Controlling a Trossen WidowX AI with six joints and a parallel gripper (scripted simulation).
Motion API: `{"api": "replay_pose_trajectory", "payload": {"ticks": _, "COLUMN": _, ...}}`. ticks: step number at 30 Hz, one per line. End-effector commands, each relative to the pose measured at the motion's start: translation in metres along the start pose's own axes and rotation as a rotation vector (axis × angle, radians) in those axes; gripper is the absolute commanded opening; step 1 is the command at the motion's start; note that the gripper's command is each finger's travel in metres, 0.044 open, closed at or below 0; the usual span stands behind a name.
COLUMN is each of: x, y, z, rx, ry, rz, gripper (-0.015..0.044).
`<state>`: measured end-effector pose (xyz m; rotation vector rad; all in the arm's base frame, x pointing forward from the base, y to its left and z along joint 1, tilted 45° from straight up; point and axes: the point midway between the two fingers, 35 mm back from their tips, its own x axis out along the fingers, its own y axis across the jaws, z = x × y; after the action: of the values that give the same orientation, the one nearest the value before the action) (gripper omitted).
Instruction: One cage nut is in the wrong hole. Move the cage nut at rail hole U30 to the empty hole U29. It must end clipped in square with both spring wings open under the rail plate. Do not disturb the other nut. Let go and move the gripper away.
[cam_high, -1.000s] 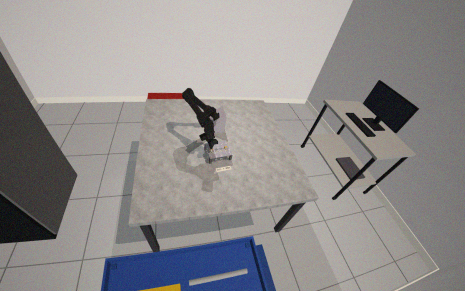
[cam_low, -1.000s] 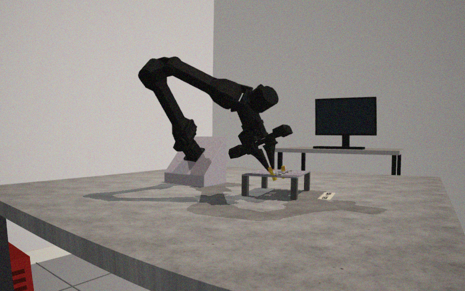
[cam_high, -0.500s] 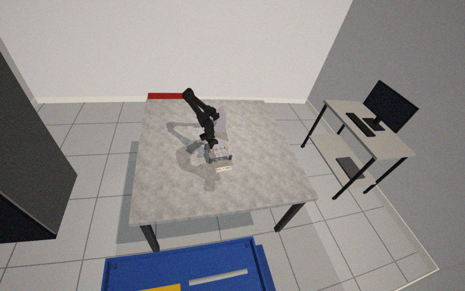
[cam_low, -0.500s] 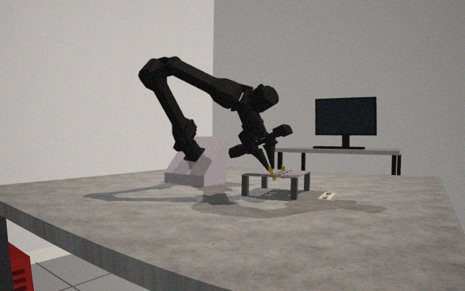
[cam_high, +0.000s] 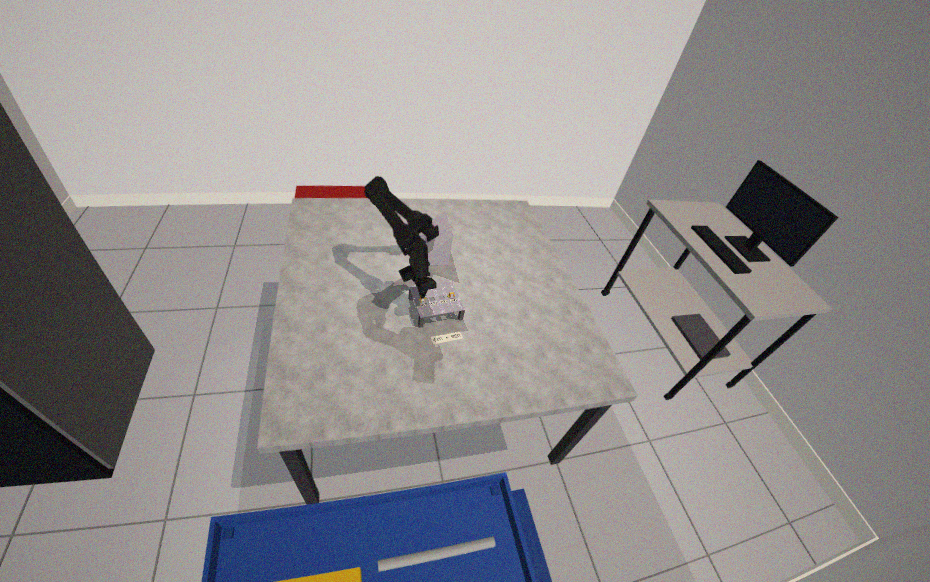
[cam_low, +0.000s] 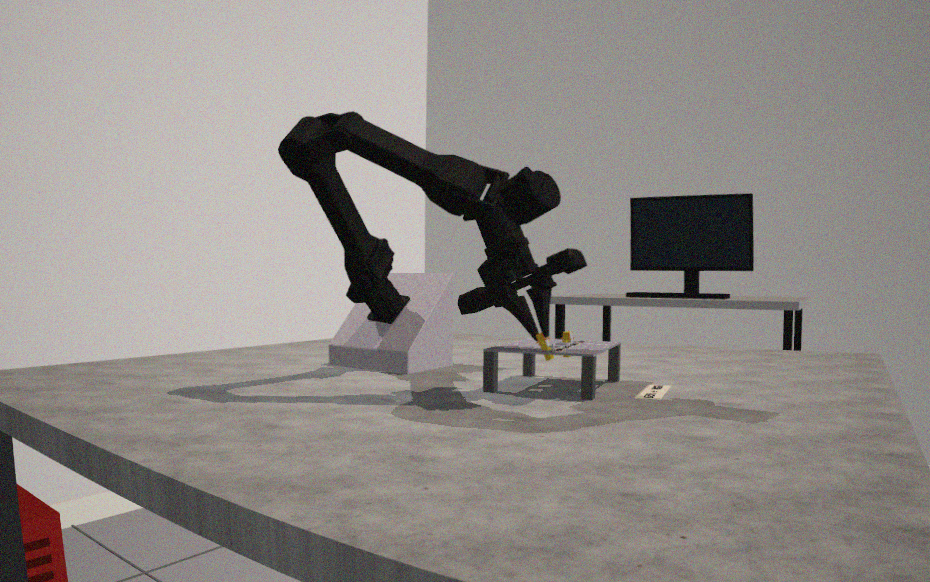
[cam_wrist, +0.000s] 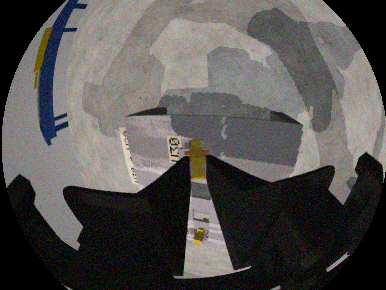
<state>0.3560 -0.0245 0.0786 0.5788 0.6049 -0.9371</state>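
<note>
Gripper (cam_high: 423, 295) (cam_low: 542, 337) (cam_wrist: 197, 161) clenched on yellow cage nut (cam_low: 545, 346) (cam_wrist: 198, 161), tilted, at rail plate (cam_low: 603, 347) (cam_wrist: 150, 150) near U30 label (cam_wrist: 174, 149); seating unclear. Other nut (cam_high: 450, 295) (cam_low: 566, 336) (cam_wrist: 199, 235) apart, on same plate. Plate stands on worktop (cam_high: 521, 329) (cam_low: 425, 480).

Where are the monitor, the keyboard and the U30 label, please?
monitor (cam_high: 781, 212) (cam_low: 691, 232): top and exterior views, screen
keyboard (cam_high: 720, 249): top view, keys' middle
U30 label (cam_wrist: 174, 149): wrist view, printed face
</note>
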Motion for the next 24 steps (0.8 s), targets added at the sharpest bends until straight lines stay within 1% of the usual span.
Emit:
{"api": "replay_pose_trajectory", "payload": {"ticks": 1, "x": -0.0002, "y": 0.0003, "z": 0.0009, "rx": 0.005, "ry": -0.004, "rz": -0.005, "gripper": 0.0029}}
{"api": "replay_pose_trajectory", "payload": {"ticks": 24, "x": -0.0012, "y": 0.0017, "z": 0.0008, "rx": 0.006, "ry": -0.004, "rz": -0.030, "gripper": 0.0029}}
